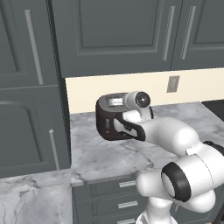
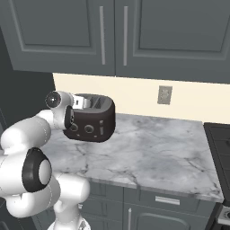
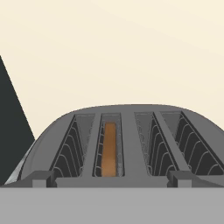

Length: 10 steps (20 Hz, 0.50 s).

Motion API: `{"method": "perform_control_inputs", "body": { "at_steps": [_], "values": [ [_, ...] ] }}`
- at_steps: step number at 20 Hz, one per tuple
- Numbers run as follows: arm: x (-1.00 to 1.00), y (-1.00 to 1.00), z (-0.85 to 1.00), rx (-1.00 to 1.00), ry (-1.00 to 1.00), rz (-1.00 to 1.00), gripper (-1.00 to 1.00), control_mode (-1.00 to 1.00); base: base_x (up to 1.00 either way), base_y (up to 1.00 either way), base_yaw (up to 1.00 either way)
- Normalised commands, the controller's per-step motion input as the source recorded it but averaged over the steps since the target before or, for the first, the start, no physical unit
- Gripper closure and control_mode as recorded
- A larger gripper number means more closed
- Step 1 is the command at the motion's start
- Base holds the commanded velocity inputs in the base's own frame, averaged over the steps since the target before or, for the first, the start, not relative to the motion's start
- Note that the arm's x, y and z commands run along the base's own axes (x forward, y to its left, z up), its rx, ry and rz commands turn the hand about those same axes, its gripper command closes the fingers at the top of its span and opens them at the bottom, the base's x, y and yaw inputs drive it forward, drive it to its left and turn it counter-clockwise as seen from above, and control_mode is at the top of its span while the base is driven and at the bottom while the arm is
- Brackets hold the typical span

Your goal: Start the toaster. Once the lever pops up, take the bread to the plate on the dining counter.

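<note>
Marble worktop [image 2: 152, 152] under grey cabinets carries the toaster [image 2: 92, 119] at its far left, the wide-open gripper [image 3: 112, 186] apparently just above, bread [image 3: 109, 148] sunk in a left slot, running away from it.

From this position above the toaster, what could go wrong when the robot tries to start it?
1. The end effector, open, looks along the slotted top of the toaster; coming down here, it may hit a slot edge rather than the lever.
2. The bread sits low in one slot, so a finger could catch on it.
3. The arm's wrist crowds the toaster's side, so a sideways move might push it along the marble worktop.
</note>
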Motion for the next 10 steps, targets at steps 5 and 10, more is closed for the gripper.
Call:
{"method": "perform_control_inputs", "body": {
  "at_steps": [5, 10],
  "values": [
    [0.0, 0.0, 0.0, 0.0, 0.0, 0.0, -1.0, -1.0, 0.0, 0.0, 0.0],
    [0.0, 0.0, 0.0, 0.0, 0.0, 0.0, -1.0, -1.0, 0.0, 0.0, 0.0]
  ]
}}
